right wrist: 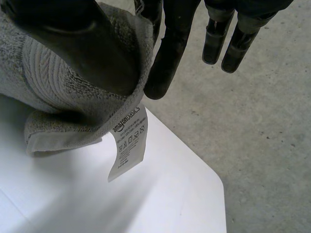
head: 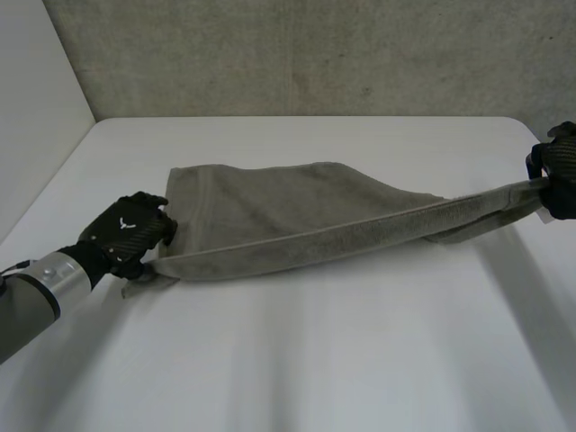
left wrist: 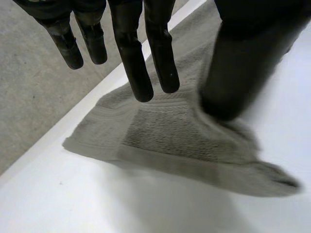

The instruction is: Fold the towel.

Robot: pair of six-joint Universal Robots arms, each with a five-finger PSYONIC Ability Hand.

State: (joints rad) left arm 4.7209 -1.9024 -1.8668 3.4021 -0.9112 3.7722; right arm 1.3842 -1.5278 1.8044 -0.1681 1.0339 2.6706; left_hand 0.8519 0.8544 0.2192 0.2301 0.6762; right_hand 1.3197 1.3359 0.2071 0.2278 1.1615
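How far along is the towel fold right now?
Done: the left robot hand and right robot hand each pinch a near corner of the grey terry towel. In hand: the near edge is stretched between them. To do: no fold yet; the rest lies flat on the white table.

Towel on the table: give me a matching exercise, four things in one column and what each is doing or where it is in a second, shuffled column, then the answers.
1. left hand
2. right hand
3. label
4. table

A. white, lying under the towel
B. hangs from the towel corner pinched by the thumb
C. pinches the towel's left end
D. pinches the towel's right end, near the table's right edge

Pairs: 1-C, 2-D, 3-B, 4-A
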